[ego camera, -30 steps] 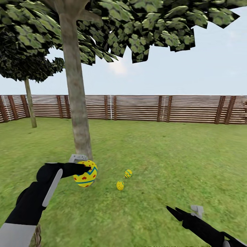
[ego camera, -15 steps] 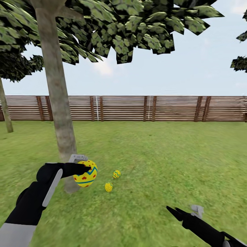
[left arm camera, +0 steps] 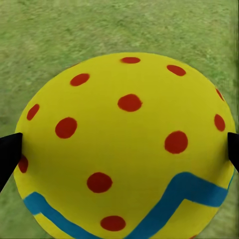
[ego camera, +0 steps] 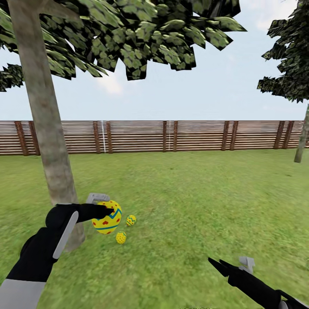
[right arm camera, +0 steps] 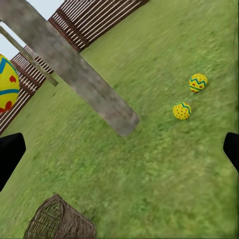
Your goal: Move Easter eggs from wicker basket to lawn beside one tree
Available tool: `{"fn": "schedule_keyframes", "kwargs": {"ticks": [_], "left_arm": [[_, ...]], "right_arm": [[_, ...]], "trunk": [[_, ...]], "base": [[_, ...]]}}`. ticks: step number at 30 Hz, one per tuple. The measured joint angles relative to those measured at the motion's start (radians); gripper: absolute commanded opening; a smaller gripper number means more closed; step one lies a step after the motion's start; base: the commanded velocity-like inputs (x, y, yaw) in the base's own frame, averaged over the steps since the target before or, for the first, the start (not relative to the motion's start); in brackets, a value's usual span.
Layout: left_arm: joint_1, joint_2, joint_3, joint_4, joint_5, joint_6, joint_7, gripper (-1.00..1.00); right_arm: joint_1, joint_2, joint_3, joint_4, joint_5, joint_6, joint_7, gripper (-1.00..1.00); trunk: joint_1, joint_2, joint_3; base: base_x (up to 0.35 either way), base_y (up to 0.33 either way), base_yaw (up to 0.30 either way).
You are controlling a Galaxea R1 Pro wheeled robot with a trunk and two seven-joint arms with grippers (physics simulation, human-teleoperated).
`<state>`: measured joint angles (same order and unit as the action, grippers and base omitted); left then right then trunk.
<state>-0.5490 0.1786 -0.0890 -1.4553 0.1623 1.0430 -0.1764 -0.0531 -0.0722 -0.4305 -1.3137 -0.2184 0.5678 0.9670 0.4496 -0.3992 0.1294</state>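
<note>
1. The lawn [ego camera: 206,206] is bounded at the far side by a brown slatted fence [ego camera: 171,136] running across the whole head view. Wide open grass is seen ahead and to the right.
2. A thick grey-brown tree [ego camera: 45,128] stands at the left, its trunk base close behind the left arm. A second, darker tree [ego camera: 300,141] is seen at the far right, near the fence.
3. The left gripper [ego camera: 105,212] is held above the grass just beside the trunk and is clamped on a large-looking yellow egg [ego camera: 107,218] with red dots and a blue zigzag band. In the left wrist view this egg [left arm camera: 124,149] is seen between the two black fingertips [left arm camera: 9,154], touching both.
4. Two further eggs lie on the grass near the trunk base: one [ego camera: 131,220] just right of the held egg, the other [ego camera: 121,237] slightly nearer the robot. They are apart from each other.
5. The right gripper [ego camera: 231,266] is held low over bare grass at the lower right, well apart from the eggs. In the right wrist view its fingers [right arm camera: 10,154] are seen spread wide with nothing between them.
6. The wicker basket [right arm camera: 59,221] is seen in the right wrist view, on the grass; its inside cannot be made out.
</note>
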Motion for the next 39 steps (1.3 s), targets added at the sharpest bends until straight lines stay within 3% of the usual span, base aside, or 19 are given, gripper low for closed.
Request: {"fn": "schedule_keyframes", "kwargs": {"ticks": [22, 32, 39], "left_arm": [[0.000, 0.000, -0.001, 0.000, 0.000, 0.000, 0.000, -1.00], [0.000, 0.000, 0.000, -0.001, 0.000, 0.000, 0.000, -1.00], [0.000, 0.000, 0.000, 0.000, 0.002, 0.000, 0.000, -1.00]], "right_arm": [[0.000, 0.000, 0.000, 0.000, -0.001, -0.003, 0.004, 1.00], [0.000, 0.000, 0.000, 0.000, 0.000, -0.002, 0.001, 1.00], [0.000, 0.000, 0.000, 0.000, 0.000, -0.002, 0.001, 1.00]], "trunk": [[0.000, 0.000, 0.008], [0.000, 0.000, 0.011], [-0.001, -0.001, 0.012]], "base": [[0.008, -0.003, -0.277], [0.276, -0.082, -0.265], [0.310, -0.066, -0.033]]}}
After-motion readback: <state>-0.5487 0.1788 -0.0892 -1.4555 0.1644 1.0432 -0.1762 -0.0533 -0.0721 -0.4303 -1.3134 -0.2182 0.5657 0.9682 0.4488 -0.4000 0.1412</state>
